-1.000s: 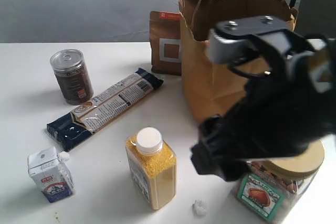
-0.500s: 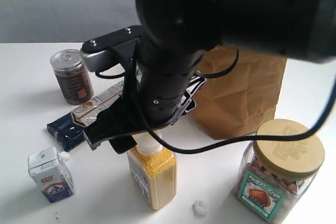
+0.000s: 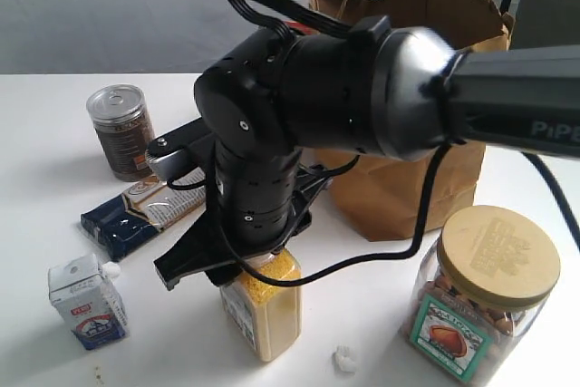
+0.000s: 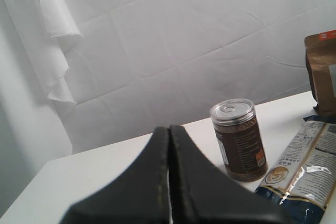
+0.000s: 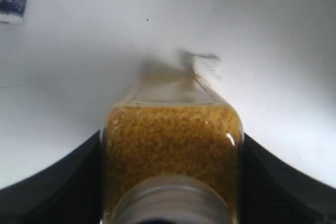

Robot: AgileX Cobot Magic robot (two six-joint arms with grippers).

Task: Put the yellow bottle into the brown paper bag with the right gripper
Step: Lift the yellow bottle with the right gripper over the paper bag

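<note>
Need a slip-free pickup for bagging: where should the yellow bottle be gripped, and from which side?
Probably the upper body of the yellow bottle, just below the cap, coming straight down from above. It stands upright with flat parallel faces, which the right gripper straddles.

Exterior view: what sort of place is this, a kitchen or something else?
Probably a robot test bench rather than a real kitchen: a bare white table, a creased white cloth backdrop, and groceries set out singly, such as the can, the yellow bottle and the brown paper bag.
</note>
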